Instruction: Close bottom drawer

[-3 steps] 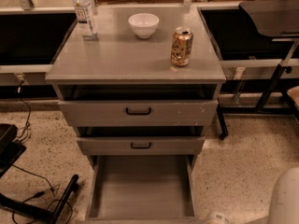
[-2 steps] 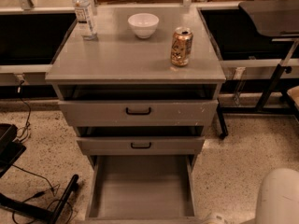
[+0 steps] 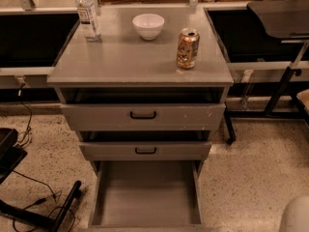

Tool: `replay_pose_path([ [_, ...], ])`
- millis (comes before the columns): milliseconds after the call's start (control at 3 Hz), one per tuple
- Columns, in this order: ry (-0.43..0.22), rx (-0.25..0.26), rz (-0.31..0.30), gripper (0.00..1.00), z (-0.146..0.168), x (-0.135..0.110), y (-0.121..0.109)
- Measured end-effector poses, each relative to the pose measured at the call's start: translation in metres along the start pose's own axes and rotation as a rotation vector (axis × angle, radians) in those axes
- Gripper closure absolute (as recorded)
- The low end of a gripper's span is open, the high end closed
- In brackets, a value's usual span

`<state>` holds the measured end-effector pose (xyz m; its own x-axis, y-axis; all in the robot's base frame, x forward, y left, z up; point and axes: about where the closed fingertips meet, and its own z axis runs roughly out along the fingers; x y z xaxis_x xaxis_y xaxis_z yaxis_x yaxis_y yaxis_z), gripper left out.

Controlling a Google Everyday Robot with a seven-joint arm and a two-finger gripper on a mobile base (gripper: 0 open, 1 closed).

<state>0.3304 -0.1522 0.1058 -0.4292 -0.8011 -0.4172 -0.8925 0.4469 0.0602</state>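
Bottom drawer [image 3: 145, 195] open above speckled floor [image 3: 253, 178]; gripper unseen.

bottom drawer [image 3: 145, 197]: pulled far out, grey tray open to the camera, its front panel at the frame's lower edge
middle drawer [image 3: 145, 151]: slightly out, black handle centred
top drawer [image 3: 142, 116]: slightly out, like handle
cabinet top [image 3: 130, 57]: bears a white bowl [image 3: 148, 25], a can [image 3: 188, 48] right of it and a water bottle [image 3: 88, 16] at back left, all apart
gripper: outside the frame; a pale rounded part [image 3: 295, 216], perhaps of the arm, shows in the lower right corner
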Motion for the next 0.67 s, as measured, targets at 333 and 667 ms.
replay_pose_path([
  [333, -0.095, 0.048, -0.025, 1.00, -0.003, -0.027, -0.005],
  [667, -0.133, 0.071, -0.045, 1.00, -0.002, -0.047, -0.011],
])
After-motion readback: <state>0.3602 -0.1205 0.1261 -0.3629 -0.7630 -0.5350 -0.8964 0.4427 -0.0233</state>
